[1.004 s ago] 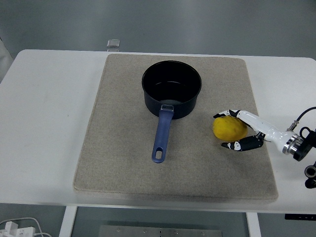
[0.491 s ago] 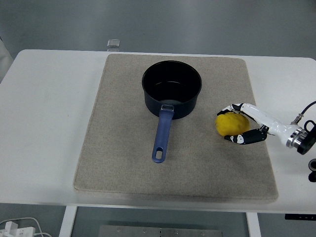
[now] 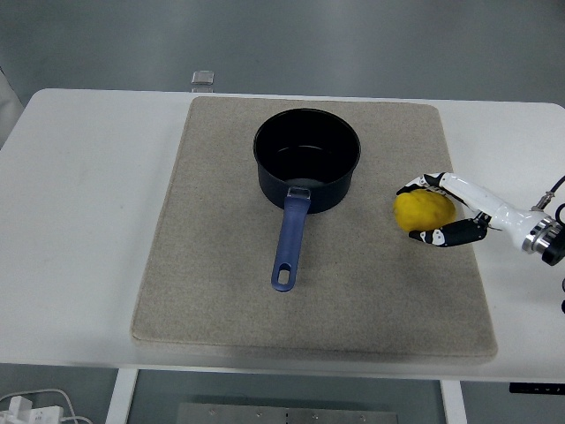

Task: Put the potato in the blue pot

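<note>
The yellow potato point(image 3: 422, 212) is at the right side of the beige mat point(image 3: 221, 265), in my right hand point(image 3: 418, 212). The hand comes in from the right edge and its fingers curl around the potato from above and below. The potato looks slightly raised off the mat. The dark blue pot point(image 3: 307, 159) stands upright at the mat's centre back, empty, with its blue handle point(image 3: 290, 243) pointing toward the near edge. The potato is to the right of the pot and a little nearer to me. My left arm is out of view.
The white table point(image 3: 79, 221) extends around the mat on all sides. A small clear object point(image 3: 204, 79) sits at the table's far edge, behind the mat. Cables point(image 3: 26, 408) lie on the floor at the bottom left.
My right hand has closed on the potato and moved it a little to the right and up, away from the near edge. The pot has not moved.
</note>
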You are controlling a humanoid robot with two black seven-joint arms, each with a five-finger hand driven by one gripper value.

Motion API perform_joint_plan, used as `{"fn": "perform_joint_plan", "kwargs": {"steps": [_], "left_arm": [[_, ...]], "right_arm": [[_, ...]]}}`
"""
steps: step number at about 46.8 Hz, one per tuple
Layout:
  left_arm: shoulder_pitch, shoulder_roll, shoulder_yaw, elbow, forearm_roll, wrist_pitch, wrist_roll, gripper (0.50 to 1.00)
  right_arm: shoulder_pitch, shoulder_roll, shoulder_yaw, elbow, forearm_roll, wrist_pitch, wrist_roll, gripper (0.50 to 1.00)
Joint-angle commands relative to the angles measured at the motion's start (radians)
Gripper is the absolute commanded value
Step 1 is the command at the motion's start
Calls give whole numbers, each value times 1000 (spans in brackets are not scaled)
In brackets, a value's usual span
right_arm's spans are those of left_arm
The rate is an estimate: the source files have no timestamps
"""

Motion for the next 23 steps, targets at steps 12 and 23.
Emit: {"fn": "perform_joint_plan", "kwargs": {"steps": [12, 23], "left_arm": [[0, 0, 0, 0, 0, 0, 0, 1000], [-1, 0, 0, 0, 0, 0, -2, 1000]], "right_arm": [[194, -138, 39, -2, 53, 124, 2, 500], [249, -126, 37, -2, 79, 142, -1, 500]]}}
